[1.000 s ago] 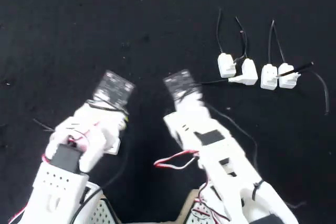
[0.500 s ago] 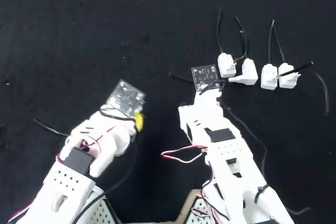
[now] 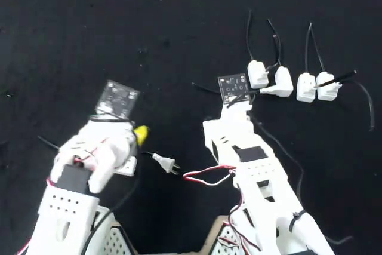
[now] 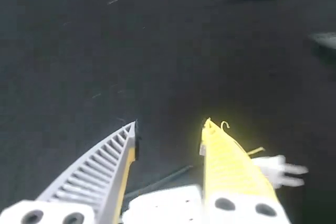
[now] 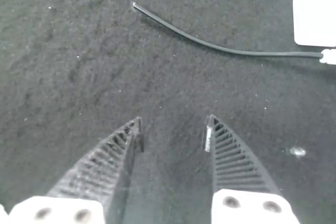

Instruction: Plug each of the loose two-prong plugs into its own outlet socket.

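Observation:
A loose white two-prong plug (image 3: 165, 162) on a black cable lies on the black table, just right of my left arm; it also lies beside the yellow finger (image 4: 228, 161) as the plug (image 4: 278, 169). My left gripper (image 4: 169, 129) is open with nothing between its fingers. Several white outlet blocks (image 3: 280, 82) stand in a row at the back right, each with a thin black wire. My right gripper (image 5: 173, 129) is open and empty, low over the table just short of the leftmost block (image 5: 315, 9); a black wire (image 5: 210, 45) lies ahead of it.
Thin black wires trail from the outlet blocks (image 3: 305, 86) towards the table's far edge and right side. A red and white servo lead (image 3: 203, 177) loops off the right arm. White arm bases sit at the near edge.
The left arm has swung back to the left, and the white plug now lies uncovered beside it. The right arm moved up to the outlet row a second ago and has since stayed put.

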Tool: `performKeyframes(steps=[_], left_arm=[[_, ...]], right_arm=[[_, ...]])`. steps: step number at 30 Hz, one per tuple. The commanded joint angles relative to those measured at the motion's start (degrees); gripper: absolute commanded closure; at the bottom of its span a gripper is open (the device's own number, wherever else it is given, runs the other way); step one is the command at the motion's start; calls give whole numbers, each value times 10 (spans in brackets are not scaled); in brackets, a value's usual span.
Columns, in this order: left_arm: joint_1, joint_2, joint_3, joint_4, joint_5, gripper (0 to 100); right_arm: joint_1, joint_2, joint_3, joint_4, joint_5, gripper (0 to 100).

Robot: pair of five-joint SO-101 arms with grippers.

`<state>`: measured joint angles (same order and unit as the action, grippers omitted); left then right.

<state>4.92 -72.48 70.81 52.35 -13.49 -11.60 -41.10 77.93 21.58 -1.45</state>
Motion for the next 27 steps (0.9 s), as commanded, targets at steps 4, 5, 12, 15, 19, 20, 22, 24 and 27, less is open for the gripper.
performKeyframes(steps=[4, 5, 12, 15, 19, 20, 22, 24, 27], left_arm=[[-94, -9, 18, -47, -22, 798], [-95, -9, 31, -66, -22, 798], [-99, -9, 80, -120, 27, 798], [-99, -9, 89, -121, 47, 798], [-100, -9, 91, -122, 73, 798], [-102, -9, 91, -122, 76, 798], [-124, -9, 88, -123, 76, 798], [-159, -9, 87, -136, 99, 798], [-217, -9, 92, -164, 151, 798]], right_arm=[[-44, -19, -22, -2, -4, 815], [-59, -19, -18, -6, -3, 815], [-146, -19, -4, -6, 34, 815], [-172, -22, -18, 36, 83, 815], [-213, -19, -54, 120, 88, 815], [-225, -19, -58, 132, 90, 815], [-251, -19, -58, 139, 90, 815], [-274, -18, -51, 138, 90, 815], [-294, -18, -48, 138, 90, 815]])
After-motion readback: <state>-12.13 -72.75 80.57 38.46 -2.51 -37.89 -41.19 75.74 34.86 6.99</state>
